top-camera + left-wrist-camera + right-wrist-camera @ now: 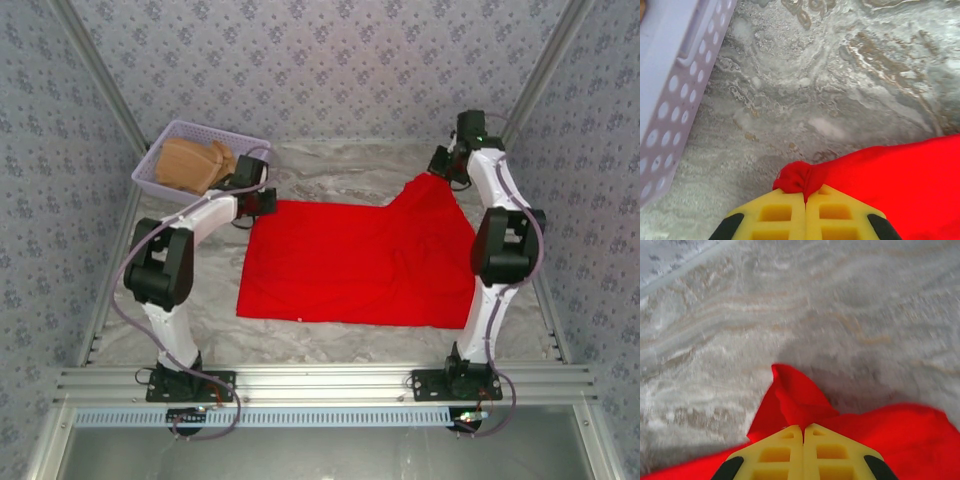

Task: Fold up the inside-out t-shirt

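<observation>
At table centre: the inside-out t-shirt (360,265) is laid mostly flat on the marbled table (340,165), between the two arms.
Long axis: run left to right, parallel to the near rail. The near edge is seen straight; the far edge is stepped.
Pointing: the far-right corner is peaked toward the table's far-right corner. Which end is neck or hem cannot be told.
Left gripper (805,197): jaws are pressed together, and a small bunched nub of red cloth at the far-left corner is pinched between them.
Right gripper (803,430): jaws are closed tight on a folded point of the far-right corner. The cloth appears tented up off the table there.
Left side: a lavender basket (675,75) is set near the left gripper, apart from the shirt. A tan garment (190,165) is held in it.
Open room: bare table is left beyond the far edge, along the near edge and in a strip on the left. Less is left on the right, where the shirt's edge is overlapped by the right arm.
</observation>
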You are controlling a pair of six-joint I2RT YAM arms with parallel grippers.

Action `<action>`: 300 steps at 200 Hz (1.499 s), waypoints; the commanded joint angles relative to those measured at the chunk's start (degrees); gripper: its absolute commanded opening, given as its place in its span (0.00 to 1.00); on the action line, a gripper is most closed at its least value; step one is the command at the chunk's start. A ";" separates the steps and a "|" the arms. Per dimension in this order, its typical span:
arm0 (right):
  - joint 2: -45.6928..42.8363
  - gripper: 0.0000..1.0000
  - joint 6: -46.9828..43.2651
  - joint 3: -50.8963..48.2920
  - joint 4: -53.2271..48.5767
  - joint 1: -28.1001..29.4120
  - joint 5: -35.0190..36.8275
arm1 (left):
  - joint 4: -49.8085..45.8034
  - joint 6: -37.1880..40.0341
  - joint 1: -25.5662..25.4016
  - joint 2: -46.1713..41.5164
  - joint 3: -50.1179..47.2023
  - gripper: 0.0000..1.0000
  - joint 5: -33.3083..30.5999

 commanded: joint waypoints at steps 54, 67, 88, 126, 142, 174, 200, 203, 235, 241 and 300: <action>-36.59 0.00 2.66 -38.39 0.72 -5.03 -2.24 | 5.87 -4.08 -0.17 -18.81 -19.94 0.00 3.05; -42.15 0.00 3.11 -42.61 -0.52 -5.90 -2.44 | 7.02 -4.85 -0.24 -21.78 -23.91 0.00 3.27; -47.69 0.00 3.19 -47.61 -2.85 -6.98 -2.37 | 7.50 -4.90 -0.77 -25.06 -28.62 0.00 3.83; -51.62 0.00 2.86 -51.72 -4.97 -8.57 -2.07 | 8.50 -5.78 -1.68 -25.24 -32.18 0.00 5.90; -52.78 0.00 2.60 -51.50 -5.59 -9.31 -2.32 | 8.33 -5.37 -2.55 -25.47 -32.54 0.01 5.70; -54.71 0.00 1.82 -49.47 -7.55 -10.86 -1.55 | 6.35 -4.40 -3.42 -25.72 -31.82 0.02 4.89; -55.08 0.00 1.21 -49.78 -8.95 -11.05 -1.23 | 4.64 -4.02 -4.45 -26.46 -32.98 0.03 3.54; -55.08 0.00 1.19 -49.92 -9.06 -11.11 -1.22 | 4.64 -4.02 -4.54 -26.66 -33.37 0.03 3.48; -55.99 0.00 0.84 -51.45 -10.11 -11.04 -0.62 | 4.12 -4.28 -5.13 -27.51 -35.91 0.03 2.90; -56.05 0.00 0.78 -51.71 -10.28 -11.04 -0.23 | 4.02 -4.45 -5.30 -27.58 -36.21 0.03 2.80; -56.79 0.05 2.52 -55.33 -11.58 -9.76 2.69 | 4.16 -5.78 -6.77 -27.94 -39.96 0.11 0.80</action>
